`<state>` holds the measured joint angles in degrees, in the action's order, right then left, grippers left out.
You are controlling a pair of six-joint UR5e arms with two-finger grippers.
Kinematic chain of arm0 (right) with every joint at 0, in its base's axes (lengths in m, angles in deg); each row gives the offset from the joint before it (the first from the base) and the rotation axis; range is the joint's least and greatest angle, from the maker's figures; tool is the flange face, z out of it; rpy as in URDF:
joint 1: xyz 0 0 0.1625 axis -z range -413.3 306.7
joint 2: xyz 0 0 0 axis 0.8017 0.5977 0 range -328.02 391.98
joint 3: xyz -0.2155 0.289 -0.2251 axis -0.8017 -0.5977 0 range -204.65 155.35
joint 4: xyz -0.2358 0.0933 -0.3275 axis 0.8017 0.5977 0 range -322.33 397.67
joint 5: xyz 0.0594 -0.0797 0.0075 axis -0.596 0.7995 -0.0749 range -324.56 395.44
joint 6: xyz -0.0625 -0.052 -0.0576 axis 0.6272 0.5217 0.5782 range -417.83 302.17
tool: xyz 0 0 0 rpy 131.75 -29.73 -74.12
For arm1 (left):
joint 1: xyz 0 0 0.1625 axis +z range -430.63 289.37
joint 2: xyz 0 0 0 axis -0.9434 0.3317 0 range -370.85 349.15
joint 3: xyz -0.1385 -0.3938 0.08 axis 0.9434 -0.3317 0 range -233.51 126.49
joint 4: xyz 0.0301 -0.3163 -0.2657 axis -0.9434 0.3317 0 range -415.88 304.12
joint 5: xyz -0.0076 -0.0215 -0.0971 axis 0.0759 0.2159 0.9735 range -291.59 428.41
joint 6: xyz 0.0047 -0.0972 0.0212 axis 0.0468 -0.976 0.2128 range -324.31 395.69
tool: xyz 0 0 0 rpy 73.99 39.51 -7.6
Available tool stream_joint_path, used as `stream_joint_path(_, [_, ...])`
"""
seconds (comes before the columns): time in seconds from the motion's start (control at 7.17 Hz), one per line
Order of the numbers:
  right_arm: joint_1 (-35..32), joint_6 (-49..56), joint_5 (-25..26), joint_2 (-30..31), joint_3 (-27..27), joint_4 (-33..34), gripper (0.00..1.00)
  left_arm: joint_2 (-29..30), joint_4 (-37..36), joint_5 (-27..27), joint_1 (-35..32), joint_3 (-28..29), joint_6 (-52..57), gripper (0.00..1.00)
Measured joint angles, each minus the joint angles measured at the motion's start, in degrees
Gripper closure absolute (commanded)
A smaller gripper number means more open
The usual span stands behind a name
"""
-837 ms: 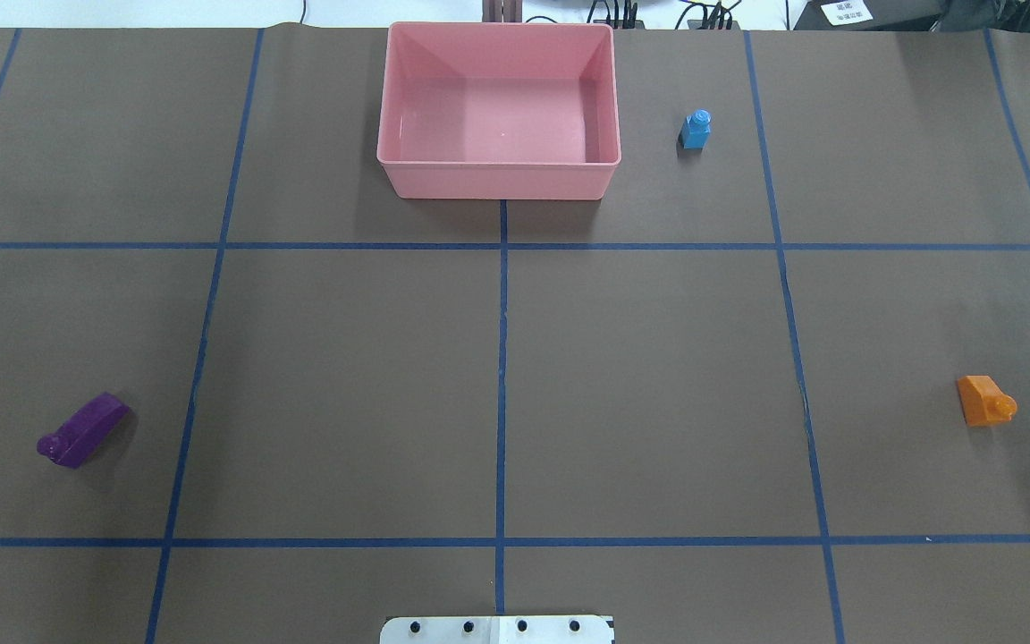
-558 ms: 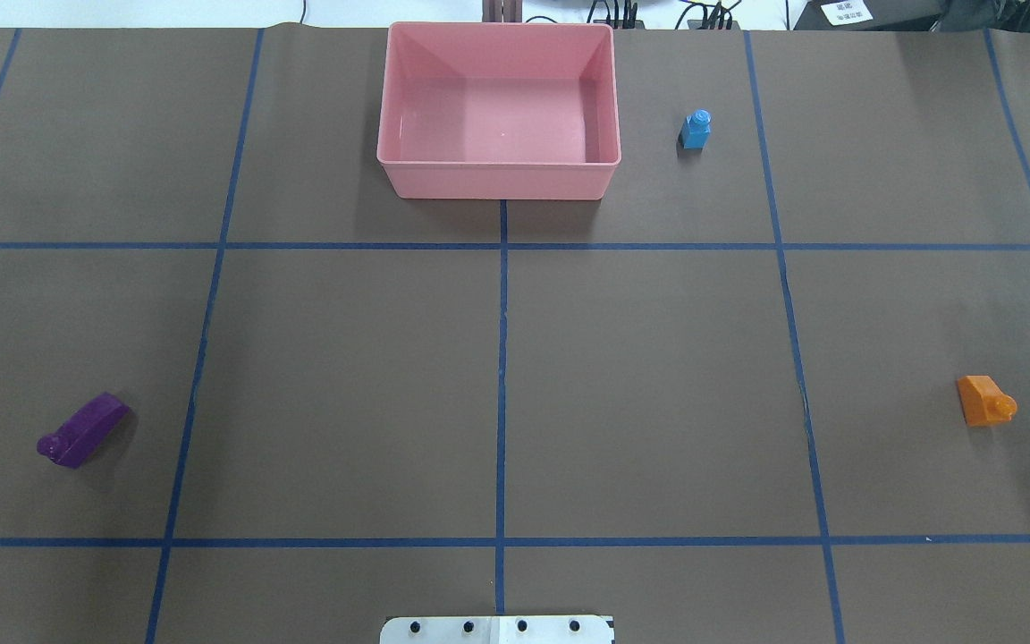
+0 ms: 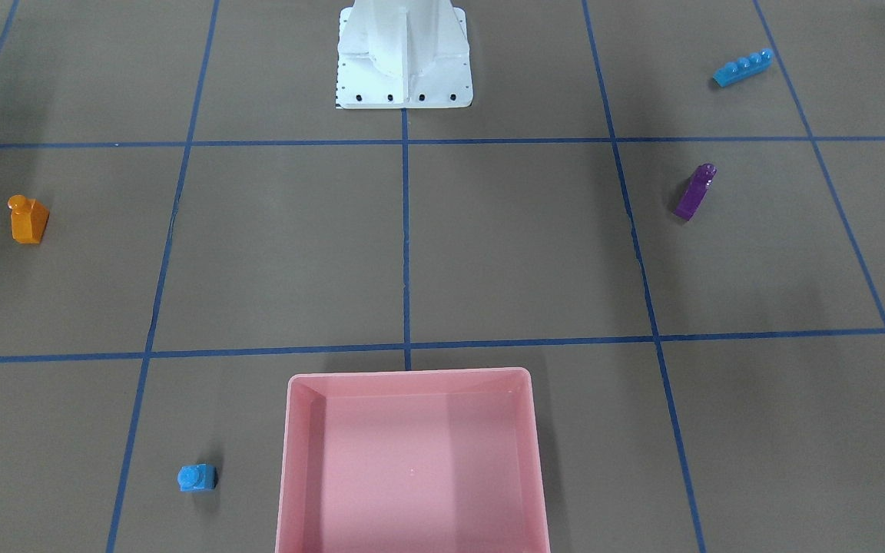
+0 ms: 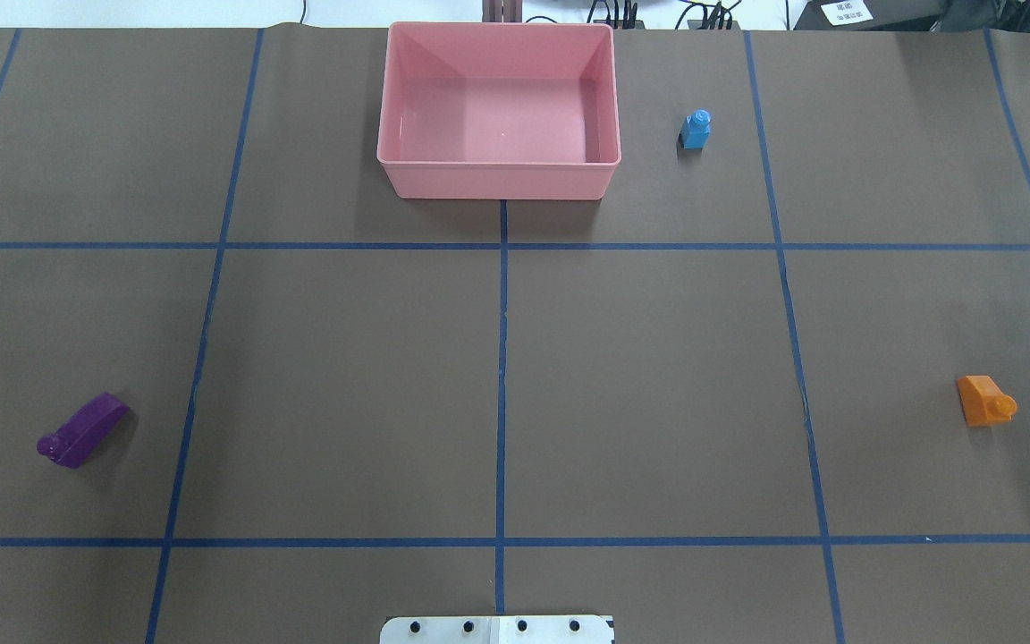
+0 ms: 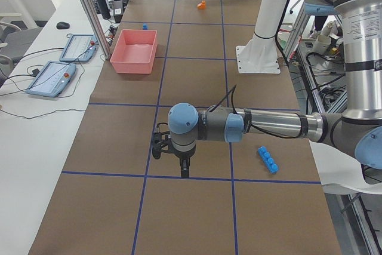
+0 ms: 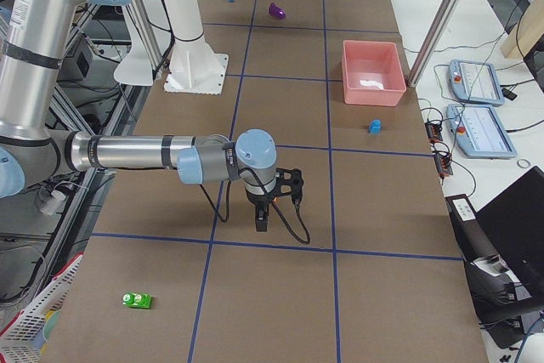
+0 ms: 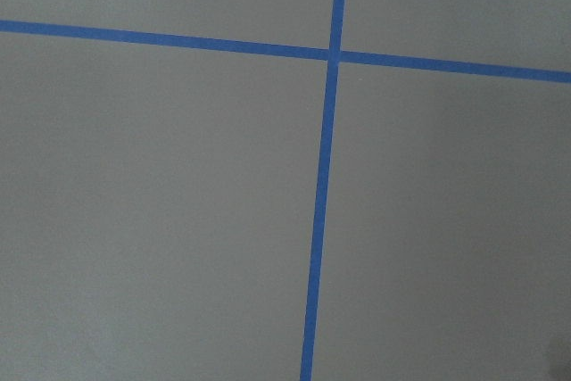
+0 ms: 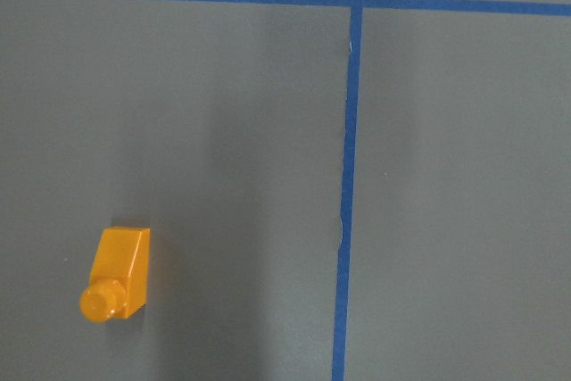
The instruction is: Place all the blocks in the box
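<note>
The pink box (image 4: 497,183) stands empty at the table's far middle. The small blue brick (image 4: 696,130) is to its right. The orange brick (image 4: 984,401) lies far right and also shows in the right wrist view (image 8: 118,274). The purple brick (image 4: 81,430) lies far left. The long blue brick (image 3: 742,67) lies beside the left arm. The green brick (image 6: 136,300) lies at the table's right end. My left gripper (image 5: 182,170) and right gripper (image 6: 262,223) point down above the table, seen only from the side, so I cannot tell whether they are open or shut.
The white robot base (image 4: 497,630) stands at the near middle edge. Blue tape lines (image 4: 502,376) grid the brown table. Two tablets (image 6: 476,82) and a metal post (image 6: 442,23) stand on the far side beyond the box.
</note>
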<state>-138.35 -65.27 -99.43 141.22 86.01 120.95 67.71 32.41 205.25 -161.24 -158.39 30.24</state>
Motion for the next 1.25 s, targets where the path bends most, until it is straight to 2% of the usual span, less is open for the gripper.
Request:
stream_joint_path(0.28, [-0.38,-0.04,-1.99,0.61,-0.49,-0.15,0.00,-1.73,0.13,0.51,-0.05,-0.97,-0.13,0.00])
stream_joint_path(0.56, [-1.80,0.16,-8.37,2.98,-2.13,-0.37,0.00,-2.21,0.20,1.58,0.02,-1.19,-0.13,0.00])
stream_joint_path(0.84, [-2.24,-0.04,-13.64,2.06,-6.45,-3.48,0.00,-2.16,0.20,1.97,0.17,-1.16,-0.09,0.00])
stream_joint_path(1.12, [-1.17,-5.67,-18.60,0.51,-8.01,-6.84,0.00,-2.04,1.32,2.03,0.24,-1.21,-0.12,0.00])
stream_joint_path(1.25, [2.16,-11.26,-17.86,-2.06,-8.04,-7.24,0.00,-2.02,1.81,2.03,0.26,-1.25,-0.11,0.00])
